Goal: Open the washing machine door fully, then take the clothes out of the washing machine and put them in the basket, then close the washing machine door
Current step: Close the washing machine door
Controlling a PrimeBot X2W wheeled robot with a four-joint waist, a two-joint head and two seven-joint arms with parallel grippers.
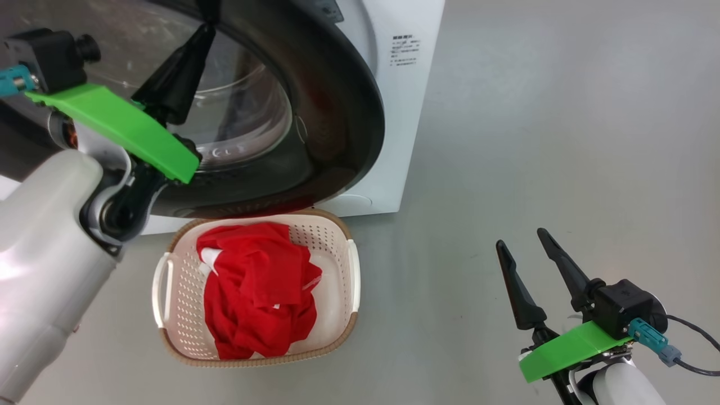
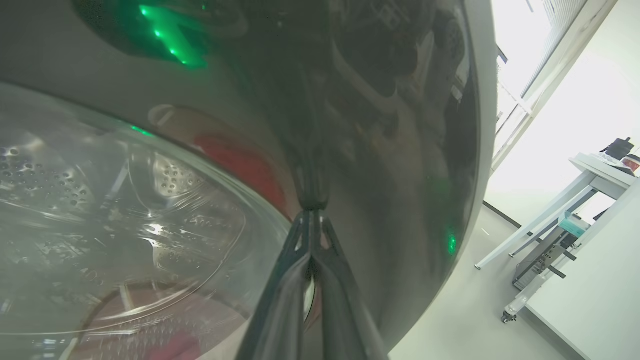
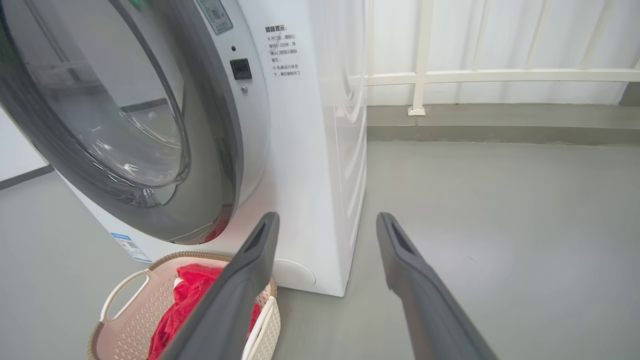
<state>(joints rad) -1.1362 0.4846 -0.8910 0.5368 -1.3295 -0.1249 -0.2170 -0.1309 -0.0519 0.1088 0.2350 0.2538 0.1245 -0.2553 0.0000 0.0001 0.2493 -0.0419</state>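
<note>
- Pressing my left claw (image 1: 209, 28), fingers squeezed together with nothing between them, tip-on against the wide glossy black rim of the big round washing machine door (image 1: 349, 112). It's one small contact point on a slick curve, so I'd expect a skid if the push angle drifts.
- A skid inward puts the tip on the bulging clear glass bowl (image 1: 242, 112). A skid outward goes off the door edge onto the white front-loading washing machine (image 1: 413, 129).
- Door looks not quite home: the black latch socket (image 3: 240, 68) on the machine's front is exposed. A weak push likely means no latch and a rebound.
- Soft bright red clothes (image 1: 259, 304) sit in the small cream perforated plastic basket (image 1: 336, 270) on the grey floor (image 1: 534, 140), just beside the machine's front bottom edge, far rim under the door's lowest arc. Can't tell the clearance, so a snag is possible.
- Red patch low in the glass, left wrist view: reflection or a garment left inside, can't tell.
- My pale left forearm (image 1: 45, 270) hangs just beside the basket's left side. Dropping it would shove the basket.
- My right claw (image 1: 520, 237) is spread wide and empty over the floor, well right of the machine. Low risk.
</note>
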